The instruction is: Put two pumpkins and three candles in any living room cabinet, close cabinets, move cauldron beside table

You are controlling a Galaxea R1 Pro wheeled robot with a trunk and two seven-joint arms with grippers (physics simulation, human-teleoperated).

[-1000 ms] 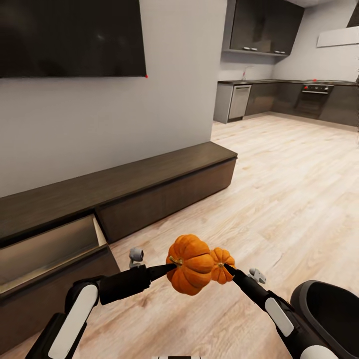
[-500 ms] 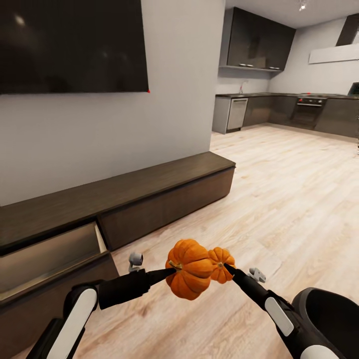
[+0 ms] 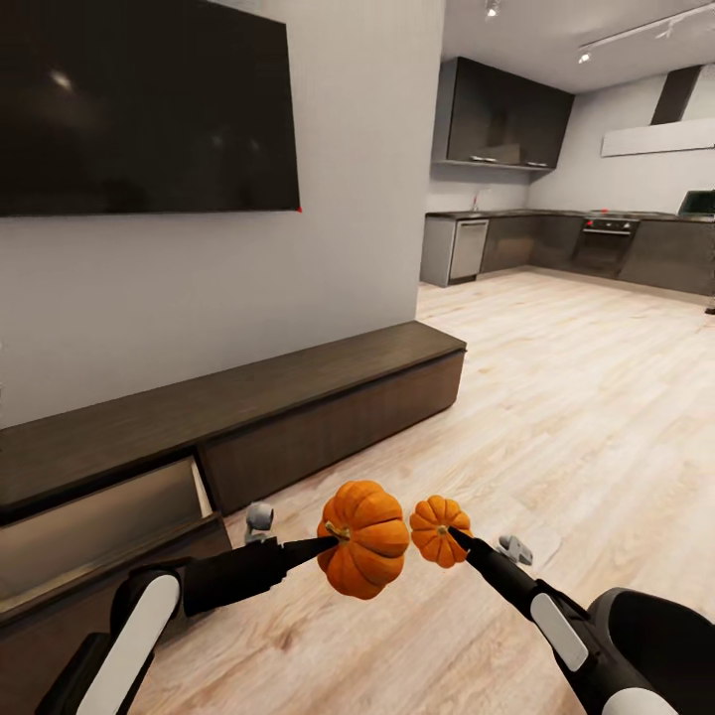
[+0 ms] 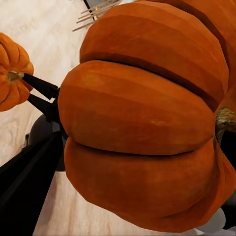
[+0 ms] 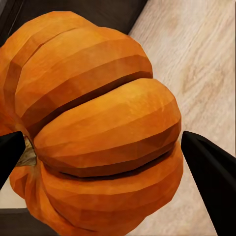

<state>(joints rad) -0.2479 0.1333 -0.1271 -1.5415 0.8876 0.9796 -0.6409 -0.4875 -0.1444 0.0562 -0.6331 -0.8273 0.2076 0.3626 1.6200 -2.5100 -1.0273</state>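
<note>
The left gripper (image 3: 333, 537) is pinched on the big pumpkin (image 3: 363, 537). The right gripper (image 3: 454, 535) is pinched on the small pumpkin (image 3: 438, 529). Both pumpkins hang above the floor, probably so they can go into the cabinet's open drawer (image 3: 99, 521) at near left.

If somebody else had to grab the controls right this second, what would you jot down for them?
Left pincer: shut on the larger pumpkin, held by its stem end.
Right pincer: shut on the smaller pumpkin.
Both pumpkins hang above the wood floor, side by side with a small gap between them.
The cabinet is ahead to the left, with one drawer open and showing nothing inside.
Done: both pumpkins picked up.
Left: put them in the drawer, collect the candles, shut every cabinet, move the cauldron beside the table.
</note>
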